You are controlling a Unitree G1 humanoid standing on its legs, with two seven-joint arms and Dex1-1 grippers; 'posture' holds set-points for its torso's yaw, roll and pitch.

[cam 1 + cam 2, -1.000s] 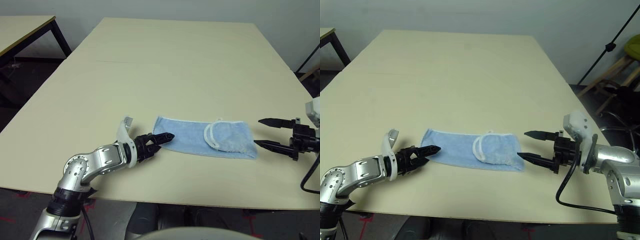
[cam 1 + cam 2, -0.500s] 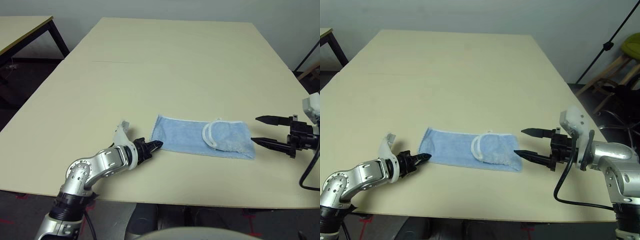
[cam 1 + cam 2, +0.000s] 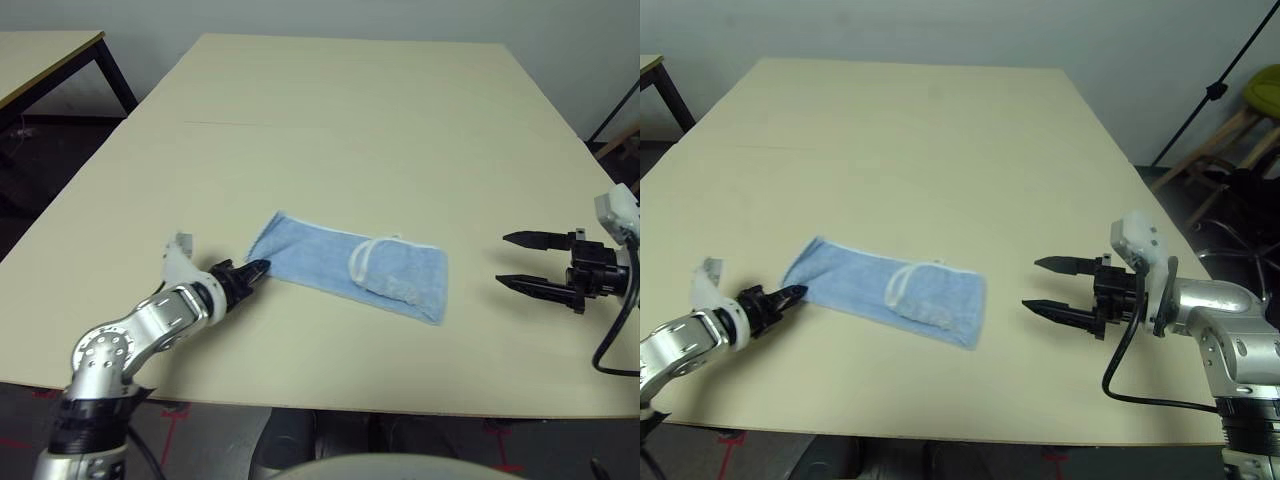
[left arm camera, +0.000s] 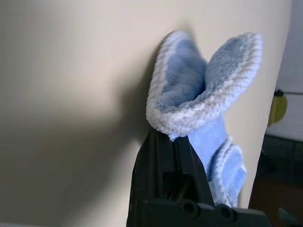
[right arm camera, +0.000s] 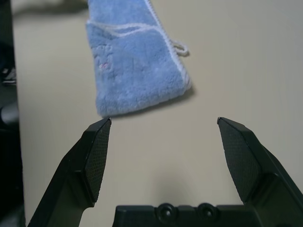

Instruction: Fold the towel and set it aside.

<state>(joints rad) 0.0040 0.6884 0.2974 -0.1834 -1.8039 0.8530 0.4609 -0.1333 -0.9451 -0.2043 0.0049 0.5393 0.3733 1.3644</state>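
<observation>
The towel (image 3: 345,265) is a light-blue cloth with white edging, folded into a long strip and lying slantwise on the table near its front. My left gripper (image 3: 255,269) is shut on the towel's left corner (image 4: 199,109), which bunches up over the closed fingers in the left wrist view. My right gripper (image 3: 515,260) hovers open to the right of the towel, a hand's width clear of its right end (image 5: 137,71). A small white loop (image 5: 179,47) sticks out from the towel's edge.
The pale wooden table (image 3: 350,120) stretches far back beyond the towel. A second table (image 3: 50,55) stands at the back left. At the right, a black stand (image 3: 1220,90) and a wooden stool (image 3: 1240,140) stand off the table.
My left gripper closed on the towel's left corner and dragged the whole towel leftward along the table. The right gripper stayed open and moved slightly left, but the gap to the towel grew.
</observation>
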